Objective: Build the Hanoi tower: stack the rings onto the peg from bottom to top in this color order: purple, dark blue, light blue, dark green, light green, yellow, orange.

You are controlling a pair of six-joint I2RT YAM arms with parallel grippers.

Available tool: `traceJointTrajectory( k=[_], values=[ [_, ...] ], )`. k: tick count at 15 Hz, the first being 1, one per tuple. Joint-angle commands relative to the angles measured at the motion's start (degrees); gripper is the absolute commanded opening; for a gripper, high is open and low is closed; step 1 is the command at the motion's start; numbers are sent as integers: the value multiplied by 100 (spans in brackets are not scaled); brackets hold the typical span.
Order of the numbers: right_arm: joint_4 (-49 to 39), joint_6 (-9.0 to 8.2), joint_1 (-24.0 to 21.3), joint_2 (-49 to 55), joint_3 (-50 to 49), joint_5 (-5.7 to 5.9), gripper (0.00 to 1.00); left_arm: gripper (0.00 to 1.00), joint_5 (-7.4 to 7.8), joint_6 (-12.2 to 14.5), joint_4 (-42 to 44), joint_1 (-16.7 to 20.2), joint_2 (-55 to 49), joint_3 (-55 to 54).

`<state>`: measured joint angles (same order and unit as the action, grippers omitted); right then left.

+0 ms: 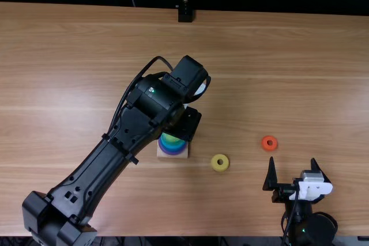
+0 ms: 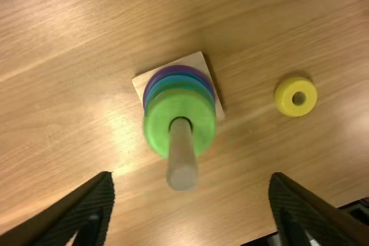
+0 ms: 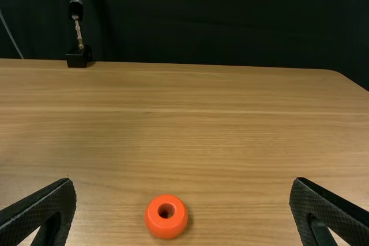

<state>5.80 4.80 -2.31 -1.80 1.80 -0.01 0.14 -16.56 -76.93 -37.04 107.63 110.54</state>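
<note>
My left gripper (image 1: 185, 124) hangs over the peg's wooden base (image 1: 161, 152). In the left wrist view the left gripper (image 2: 191, 200) is open, the peg (image 2: 182, 159) standing between and below its fingers. A light green ring (image 2: 155, 122) is topmost on the peg, over blue rings (image 2: 151, 91) and a purple ring (image 2: 174, 69). The yellow ring (image 1: 219, 162), also the yellow ring (image 2: 296, 96), lies flat right of the base. An orange ring (image 1: 269, 143), also the orange ring (image 3: 166, 216), lies before my right gripper (image 1: 293, 171); the right gripper (image 3: 183, 200) is open and holds nothing.
At the table's far edge stands a black mount (image 1: 185, 15) with a metal rod. The left arm (image 1: 92, 177) stretches diagonally across the table's left half. Wooden table top (image 1: 288, 73) lies beyond the orange ring.
</note>
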Motion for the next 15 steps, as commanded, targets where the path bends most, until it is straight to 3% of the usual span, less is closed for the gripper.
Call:
traceJointTrajectory(
  k=[1, 4, 6, 10, 11, 13, 15],
  values=[
    [154, 5, -77, 92, -92, 54, 100, 100, 207, -21, 46, 100, 82, -94],
    [154, 5, -77, 92, -92, 64, 100, 100, 186, 0, 225, 452, -32, 2],
    [154, 5, -77, 92, -92, 64, 100, 100, 112, 0, 1048, 821, -911, -129],
    [154, 5, -77, 92, -92, 54, 100, 100, 70, 31, 3959, 1427, -2888, -2757],
    [154, 5, -77, 92, -92, 54, 100, 100, -14, 31, 4655, 1656, -3407, -3531],
    [154, -5, -77, 92, -92, 64, 100, 100, -373, 31, 5720, 2095, -4717, -4998],
    [154, 5, -77, 92, -92, 64, 100, 100, -426, 21, 6395, 2710, -5771, -6264]
  ],
)
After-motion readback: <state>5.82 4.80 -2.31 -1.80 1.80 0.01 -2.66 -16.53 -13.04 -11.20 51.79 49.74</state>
